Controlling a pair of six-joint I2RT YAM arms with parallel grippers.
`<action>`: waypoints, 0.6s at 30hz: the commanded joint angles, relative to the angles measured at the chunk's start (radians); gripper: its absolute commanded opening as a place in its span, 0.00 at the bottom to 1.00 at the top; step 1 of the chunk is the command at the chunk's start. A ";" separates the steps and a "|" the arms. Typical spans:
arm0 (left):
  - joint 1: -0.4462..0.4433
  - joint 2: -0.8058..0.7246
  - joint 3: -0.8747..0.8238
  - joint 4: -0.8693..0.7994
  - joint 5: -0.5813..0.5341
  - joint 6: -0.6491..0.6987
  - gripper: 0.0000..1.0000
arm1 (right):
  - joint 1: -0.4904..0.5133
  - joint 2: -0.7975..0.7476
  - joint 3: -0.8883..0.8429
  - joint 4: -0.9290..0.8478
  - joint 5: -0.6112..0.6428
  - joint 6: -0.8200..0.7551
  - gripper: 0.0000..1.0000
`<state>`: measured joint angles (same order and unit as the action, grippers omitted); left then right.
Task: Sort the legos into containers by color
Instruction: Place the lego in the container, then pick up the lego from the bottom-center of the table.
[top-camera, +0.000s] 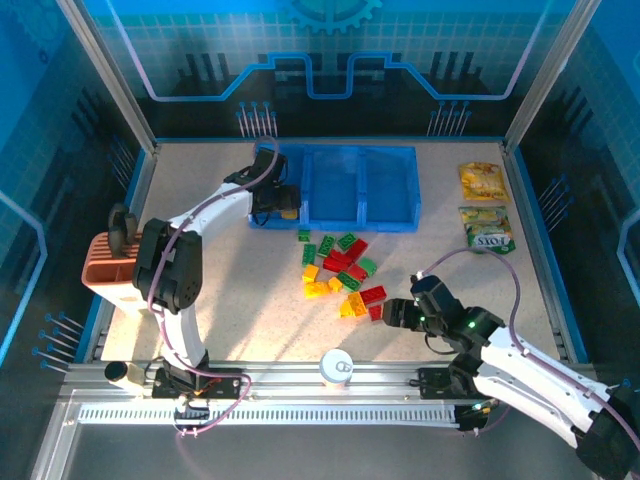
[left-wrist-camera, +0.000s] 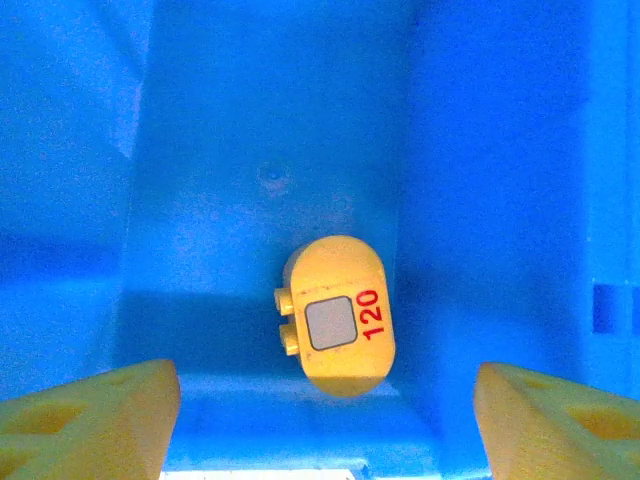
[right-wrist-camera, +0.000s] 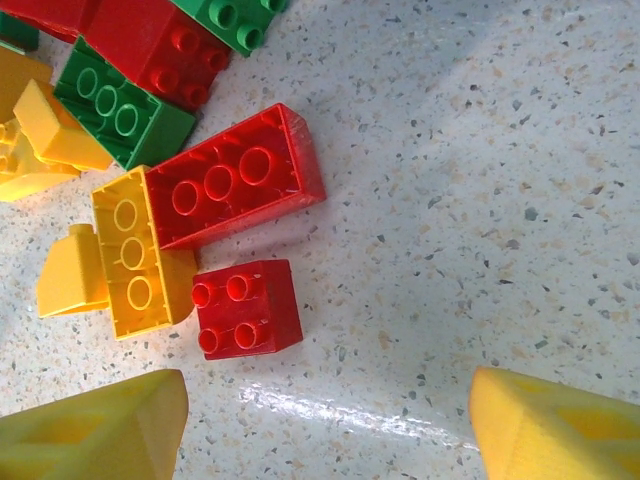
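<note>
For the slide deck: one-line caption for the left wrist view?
Left gripper open above a yellow brick marked 120, lying in a compartment of the blue tray.

A yellow rounded plastic brick (left-wrist-camera: 338, 316) carries the number "120" in red digits, printed sideways along one edge of its top face, just beside a plain grey square panel (left-wrist-camera: 329, 323). The brick lies on the floor of one compartment of the translucent blue plastic tray (left-wrist-camera: 270, 150). Near the right edge of the desk, a green and yellow snack packet (top-camera: 487, 233) bears dark block lettering, too small to read surely.
</note>
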<state>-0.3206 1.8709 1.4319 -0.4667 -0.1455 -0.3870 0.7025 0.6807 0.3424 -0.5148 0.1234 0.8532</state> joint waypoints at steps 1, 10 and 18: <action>0.006 -0.112 -0.039 -0.013 0.040 -0.022 0.78 | 0.021 0.012 0.027 -0.010 0.005 -0.004 0.76; -0.030 -0.450 -0.318 0.063 0.023 -0.079 0.77 | 0.046 0.091 0.064 0.021 -0.001 -0.038 0.75; -0.089 -0.693 -0.607 0.071 -0.011 -0.170 0.77 | 0.199 0.299 0.223 0.039 0.059 -0.099 0.74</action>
<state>-0.4038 1.2446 0.9066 -0.3946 -0.1410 -0.4938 0.8555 0.9215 0.4999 -0.4927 0.1452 0.7959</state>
